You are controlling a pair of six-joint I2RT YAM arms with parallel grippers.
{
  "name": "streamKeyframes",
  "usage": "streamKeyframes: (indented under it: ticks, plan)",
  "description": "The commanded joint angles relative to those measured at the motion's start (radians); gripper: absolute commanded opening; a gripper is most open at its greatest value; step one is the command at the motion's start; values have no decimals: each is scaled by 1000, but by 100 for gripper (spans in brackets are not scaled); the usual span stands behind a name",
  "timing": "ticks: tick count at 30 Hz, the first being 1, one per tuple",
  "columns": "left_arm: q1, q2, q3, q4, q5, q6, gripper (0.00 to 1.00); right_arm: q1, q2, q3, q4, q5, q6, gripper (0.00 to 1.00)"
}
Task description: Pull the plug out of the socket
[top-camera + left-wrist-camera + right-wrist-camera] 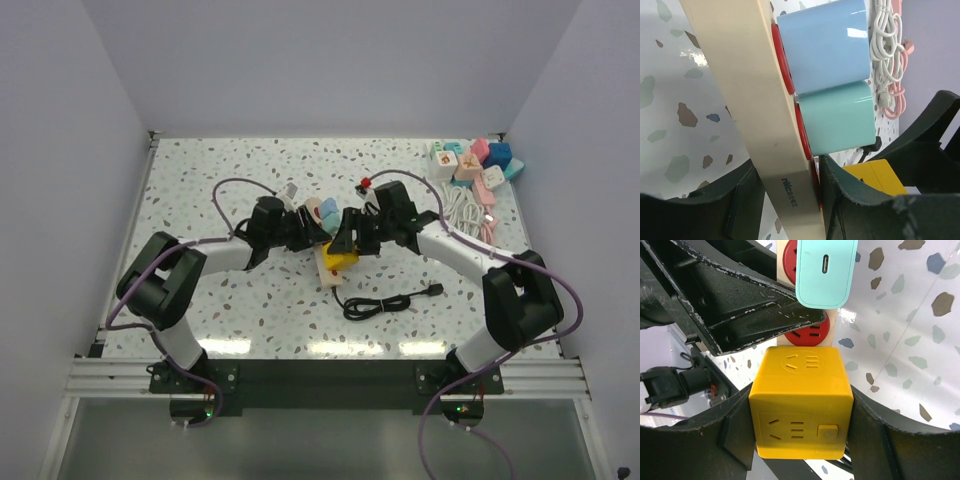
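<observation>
A beige power strip [326,268] with red sockets lies mid-table. My left gripper [305,236] is shut on the strip [755,100], one finger on each side [787,195]. A blue plug [825,45] and a teal plug [837,117] sit in the strip. My right gripper [347,243] is shut on a yellow cube plug [800,405] at the strip's near end, its fingers pressed on both sides [800,420]. An empty red socket [810,335] shows between the teal plug [825,272] and the cube. The cube's pins are hidden.
A pile of coloured cube adapters [475,160] sits at the back right, with white and pink cables [470,210] beside it. A coiled black cable [385,303] lies just in front of the strip. Both arms meet over the strip.
</observation>
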Motion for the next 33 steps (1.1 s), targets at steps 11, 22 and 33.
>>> streamKeyframes:
  ticks: [11, 22, 33]
  plan:
    - [136, 12, 3, -248, -114, 209, 0, -203, -191, 2, -5, -90, -80, 0]
    - [162, -54, 12, -228, -76, 200, 0, -200, -248, 112, -306, 177, -197, 0]
    - [162, -110, 57, -219, 44, 244, 0, -203, -3, 293, -433, 664, -151, 0]
